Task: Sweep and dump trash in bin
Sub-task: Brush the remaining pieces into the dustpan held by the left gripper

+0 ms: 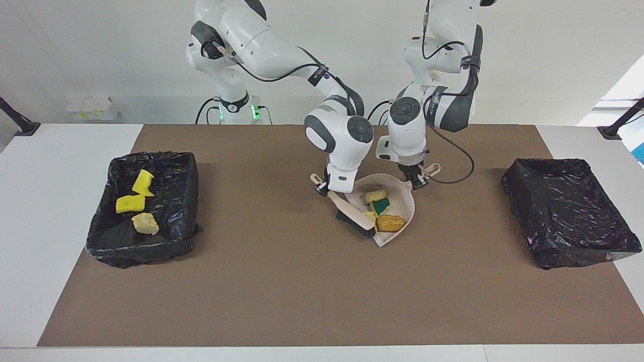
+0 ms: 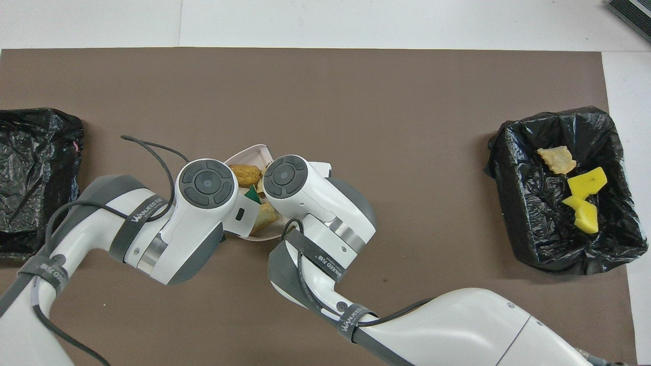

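A pale pink dustpan (image 1: 405, 197) lies mid-table on the brown mat, and my left gripper (image 1: 416, 182) is shut on its handle. My right gripper (image 1: 328, 188) is shut on a beige hand brush (image 1: 347, 210), whose black bristles rest at the pan's mouth. Trash in the pan: a tan chunk (image 1: 375, 195), a green-and-yellow piece (image 1: 381, 205), an orange-brown chunk (image 1: 391, 222) and a pale yellow bit (image 1: 371, 215) against the bristles. In the overhead view both wrists cover most of the dustpan (image 2: 249, 151); the orange-brown chunk (image 2: 245, 174), a green corner (image 2: 252, 194) and the tan chunk show.
A black-lined bin (image 1: 171, 201) at the right arm's end of the table holds two bright yellow pieces (image 1: 132, 202) and a tan chunk (image 1: 145, 223). A second black-lined bin (image 1: 568, 211) stands at the left arm's end. A black cable loops beside the dustpan handle.
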Controlling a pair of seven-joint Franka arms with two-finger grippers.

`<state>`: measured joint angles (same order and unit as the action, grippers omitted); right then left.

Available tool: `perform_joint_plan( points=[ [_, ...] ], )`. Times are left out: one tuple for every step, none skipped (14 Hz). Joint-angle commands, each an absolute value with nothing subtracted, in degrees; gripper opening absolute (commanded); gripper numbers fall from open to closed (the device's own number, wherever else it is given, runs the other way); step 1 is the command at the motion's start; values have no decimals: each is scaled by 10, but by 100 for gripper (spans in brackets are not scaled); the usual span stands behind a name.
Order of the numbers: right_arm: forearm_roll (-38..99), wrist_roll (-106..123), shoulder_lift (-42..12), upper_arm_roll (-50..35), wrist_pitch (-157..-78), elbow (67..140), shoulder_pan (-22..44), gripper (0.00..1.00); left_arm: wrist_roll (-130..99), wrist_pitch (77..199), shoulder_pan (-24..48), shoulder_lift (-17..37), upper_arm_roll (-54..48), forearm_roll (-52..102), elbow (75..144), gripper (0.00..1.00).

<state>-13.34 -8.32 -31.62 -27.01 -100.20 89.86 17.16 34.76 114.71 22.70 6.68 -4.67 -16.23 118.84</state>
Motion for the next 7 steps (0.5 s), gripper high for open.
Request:
perform_joint_plan(
  points=[
    [-86, -42, -280, -280, -966, 922, 142, 0, 376, 1159, 218, 53, -49, -167, 1204, 0],
    [-83, -42, -273, -280, -958, 922, 136, 0, 378, 1164, 218, 54, -49, -167, 1204, 0],
    [-81, -49, -272, -280, -944, 919, 134, 0, 390, 1172, 216, 54, -49, -166, 1204, 0],
    [-69, -68, -270, -280, -934, 918, 131, 0, 410, 1181, 214, 57, -49, -164, 1204, 0],
    [-56, -96, -260, -280, -925, 918, 127, 0, 426, 1190, 212, 58, -49, -163, 1204, 0],
    [-55, -118, -254, -279, -906, 918, 123, 0, 436, 1199, 213, 59, -49, -162, 1204, 0],
    [-54, -139, -243, -279, -887, 918, 122, 0, 444, 1213, 214, 60, -49, -162, 1203, 0]
  ],
)
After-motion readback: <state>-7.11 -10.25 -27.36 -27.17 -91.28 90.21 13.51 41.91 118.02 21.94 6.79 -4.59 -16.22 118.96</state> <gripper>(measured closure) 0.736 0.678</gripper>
